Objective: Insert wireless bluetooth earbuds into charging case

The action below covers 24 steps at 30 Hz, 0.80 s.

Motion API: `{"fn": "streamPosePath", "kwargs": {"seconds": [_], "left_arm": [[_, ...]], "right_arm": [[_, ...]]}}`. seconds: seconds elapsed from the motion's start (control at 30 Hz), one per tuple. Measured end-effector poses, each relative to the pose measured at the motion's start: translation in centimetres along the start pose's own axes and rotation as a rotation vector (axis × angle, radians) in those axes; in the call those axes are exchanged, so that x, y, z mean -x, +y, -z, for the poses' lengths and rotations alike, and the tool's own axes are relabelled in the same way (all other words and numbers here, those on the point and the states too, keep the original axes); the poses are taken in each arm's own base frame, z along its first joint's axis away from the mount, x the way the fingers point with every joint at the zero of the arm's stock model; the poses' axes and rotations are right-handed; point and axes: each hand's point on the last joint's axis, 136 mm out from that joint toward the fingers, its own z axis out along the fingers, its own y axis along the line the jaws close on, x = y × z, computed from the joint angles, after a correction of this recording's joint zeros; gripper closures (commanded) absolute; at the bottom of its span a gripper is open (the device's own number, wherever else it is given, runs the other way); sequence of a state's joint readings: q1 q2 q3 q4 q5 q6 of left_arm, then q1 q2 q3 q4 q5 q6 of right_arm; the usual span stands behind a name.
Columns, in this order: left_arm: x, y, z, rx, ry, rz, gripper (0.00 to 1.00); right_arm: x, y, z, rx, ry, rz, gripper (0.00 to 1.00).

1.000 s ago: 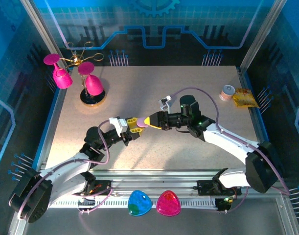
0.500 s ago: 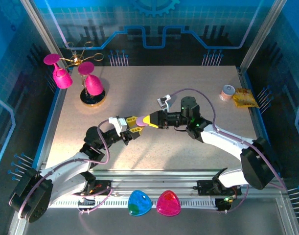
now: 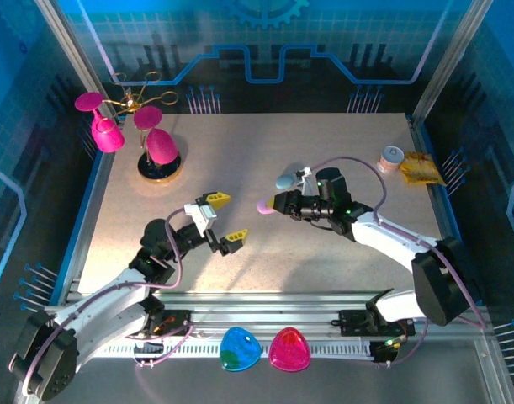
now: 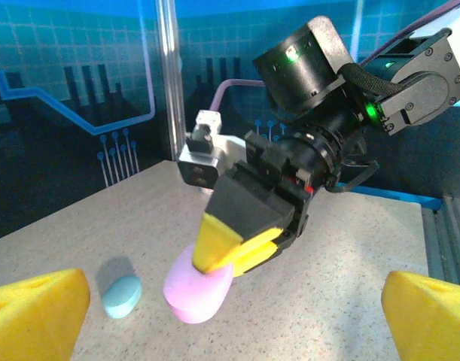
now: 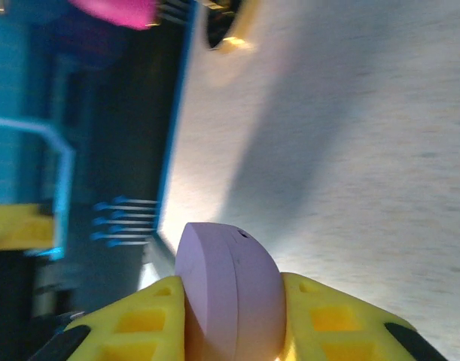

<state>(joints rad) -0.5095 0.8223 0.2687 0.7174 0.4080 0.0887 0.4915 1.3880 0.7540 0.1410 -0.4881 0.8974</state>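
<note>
Right gripper clenched on light purple charging case; case juts past its fingertips. Left gripper released, jaws wide, facing it, apart. Pale blue case on table beside right gripper.

The table is bare across the far middle and along the near middle, so a hand could pass there. A stand with pink cups blocks the far left corner. A tape roll and a yellow packet sit far right. In the middle, the right gripper pinches a purple case, and a blue case lies just behind it. The left gripper, spread wide, is near, with a small gap between them.
</note>
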Motion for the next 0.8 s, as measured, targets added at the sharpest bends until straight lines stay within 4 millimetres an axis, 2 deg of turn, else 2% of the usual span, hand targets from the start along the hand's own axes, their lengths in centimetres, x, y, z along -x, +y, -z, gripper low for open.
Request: {"fn": "streamPosePath", "kwargs": {"seconds": [0.17,0.4,0.5,0.67,0.8], "left_arm": [[-0.8,0.3,0.4,0.032,0.041,-0.003,0.01],[-2.2,0.8,0.2,0.052,0.088,0.018,0.01],[-2.9,1.0,0.0,0.053,0.108,0.027,0.01],[-3.2,1.0,-0.1,0.055,0.115,0.031,0.01],[-3.1,1.0,-0.1,0.055,0.115,0.031,0.01]], "right_arm": [[-1.3,-6.0,-1.2,-0.209,0.036,0.014,0.80],[-3.5,-11.9,-1.6,-0.392,0.084,0.020,0.80],[-3.3,-12.1,-1.8,-0.391,0.074,0.034,0.76],[-3.2,-12.2,-1.9,-0.384,0.062,0.040,0.61],[-3.5,-12.8,-1.8,-0.394,0.065,0.019,0.54]]}}
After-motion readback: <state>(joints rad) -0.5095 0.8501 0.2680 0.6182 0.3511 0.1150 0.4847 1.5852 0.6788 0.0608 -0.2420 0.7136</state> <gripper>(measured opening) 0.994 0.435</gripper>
